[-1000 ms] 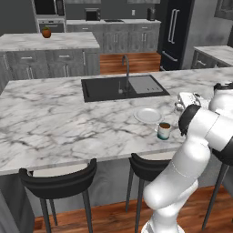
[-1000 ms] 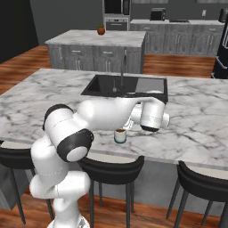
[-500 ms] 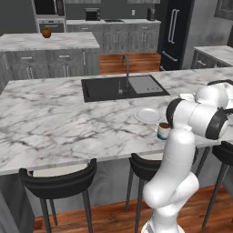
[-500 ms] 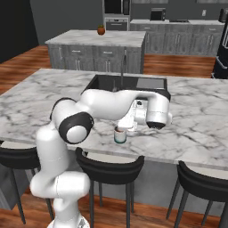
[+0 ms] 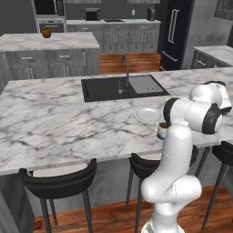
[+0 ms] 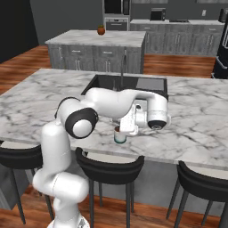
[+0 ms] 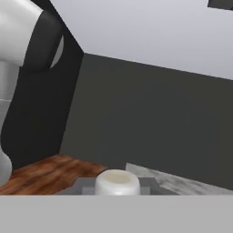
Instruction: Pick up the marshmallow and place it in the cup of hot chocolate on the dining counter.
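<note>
Roughly, from the left base view: the cup of hot chocolate [image 5: 162,131] stands near the front edge of the desk [image 5: 59,123], just beside the white plate [image 5: 149,115], with the arm's elbow crowding in at its right. Step in hand, as I judge it, is carrying the marshmallow over the cup; best to bring the hand level and centred above the brown liquid before letting go, low enough that the piece cannot bounce off the rim. Compared with a second ago the forearm has swung across and now hides more of the cup. Right base view: the wrist sits to the right of and above the cup [image 6: 119,135], the sink [image 6: 129,84] well beyond; earlier the hand was in about the same place, partly hidden behind the forearm. Hand view: the fingers [image 7: 117,187] are closed nearly all the way on a pale, squat cylinder, the marshmallow [image 7: 117,181], held at the bottom of the view; the camera looks out sideways at a dark wall and wood floor, so the hand is tilted, not yet pointing down at the cup.
</note>
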{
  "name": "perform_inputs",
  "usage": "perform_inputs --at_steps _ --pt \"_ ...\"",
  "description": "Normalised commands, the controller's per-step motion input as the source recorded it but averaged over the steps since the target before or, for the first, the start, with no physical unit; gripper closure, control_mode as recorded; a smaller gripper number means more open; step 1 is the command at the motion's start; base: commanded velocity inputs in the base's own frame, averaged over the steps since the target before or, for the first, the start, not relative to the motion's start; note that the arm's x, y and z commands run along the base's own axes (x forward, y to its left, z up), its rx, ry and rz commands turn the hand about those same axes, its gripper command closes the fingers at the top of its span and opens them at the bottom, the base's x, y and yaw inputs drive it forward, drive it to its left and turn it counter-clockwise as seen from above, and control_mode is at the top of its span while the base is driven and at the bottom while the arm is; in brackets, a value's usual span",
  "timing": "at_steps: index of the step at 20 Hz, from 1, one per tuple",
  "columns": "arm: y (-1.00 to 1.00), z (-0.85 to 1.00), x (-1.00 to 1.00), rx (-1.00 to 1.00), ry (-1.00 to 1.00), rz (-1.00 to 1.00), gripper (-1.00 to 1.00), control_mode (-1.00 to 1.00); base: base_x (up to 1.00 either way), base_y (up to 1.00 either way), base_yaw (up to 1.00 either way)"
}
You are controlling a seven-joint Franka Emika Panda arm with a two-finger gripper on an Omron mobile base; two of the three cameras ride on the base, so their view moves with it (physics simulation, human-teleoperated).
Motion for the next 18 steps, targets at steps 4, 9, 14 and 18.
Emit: perform_inputs --at_steps 4,9,14,18 --pt "0.25 -0.08 -0.02 -0.1 0.01 0.0 1.0 -1.0 0.0 0.0 0.0" --pt "0.02 -0.03 0.0 -0.02 0.14 0.0 1.0 -1.0 0.0 0.0 0.0" --pt "0.0 -0.17 0.0 0.0 0.12 0.0 1.0 -1.0 0.0 0.0 0.0" --pt "0.0 -0.19 0.0 0.0 0.07 0.0 1.0 -1.0 0.0 0.0 0.0"
